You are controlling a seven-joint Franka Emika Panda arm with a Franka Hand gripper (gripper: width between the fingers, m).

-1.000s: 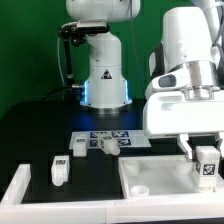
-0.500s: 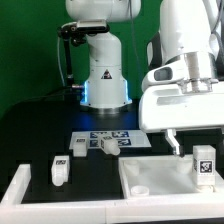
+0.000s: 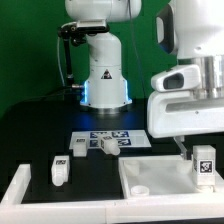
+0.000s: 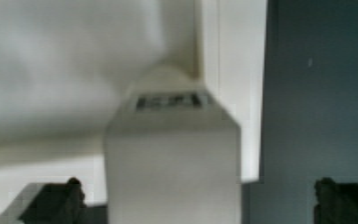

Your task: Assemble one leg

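In the wrist view we see the gripper with its jaws spread wide, dark fingertips standing either side of the leg without touching it. The leg is a white square post bearing a marker tag, standing upright on the white tabletop at the exterior view's right. The arm hangs over it, wrist pointing down.
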